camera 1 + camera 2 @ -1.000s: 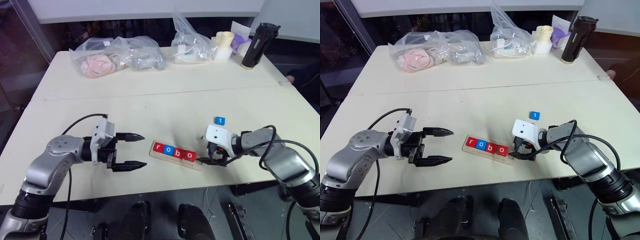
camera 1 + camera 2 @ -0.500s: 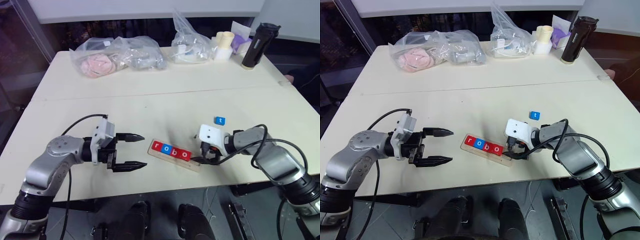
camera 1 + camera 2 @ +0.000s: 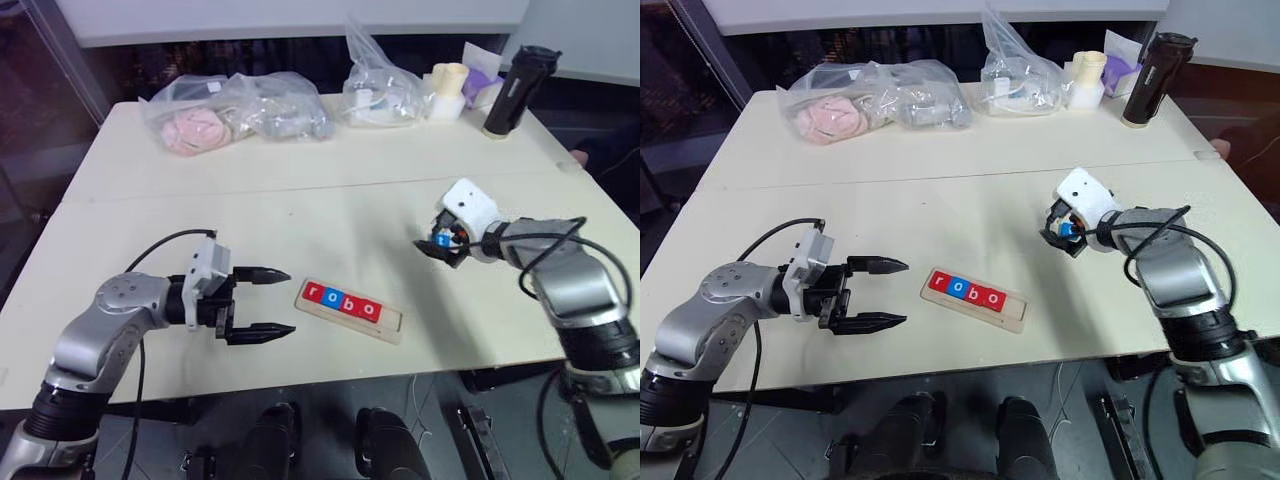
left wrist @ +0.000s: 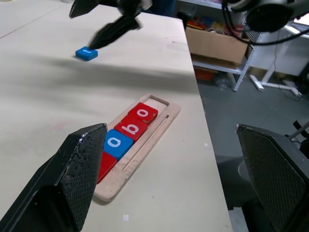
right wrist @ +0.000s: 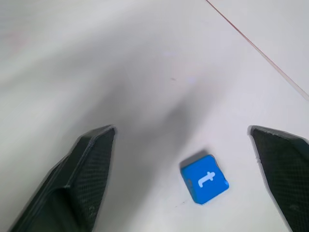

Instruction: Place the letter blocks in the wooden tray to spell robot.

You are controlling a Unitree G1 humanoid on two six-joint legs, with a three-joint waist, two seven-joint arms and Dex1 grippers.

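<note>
Plastic bags (image 3: 235, 112) behind wooden tray (image 3: 350, 310)

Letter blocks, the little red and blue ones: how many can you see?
5. Four sit in the long light-wood tray: red r, blue o, red b, red o. The blue t block lies loose on the table, between the right gripper's open fingers.

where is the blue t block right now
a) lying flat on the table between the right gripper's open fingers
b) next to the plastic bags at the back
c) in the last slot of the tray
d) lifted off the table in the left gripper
a, the blue t block lies flat on the table, apart from both fingers of the open right gripper, while the wooden tray holds r, o, b, o with its end slot bare.
</note>
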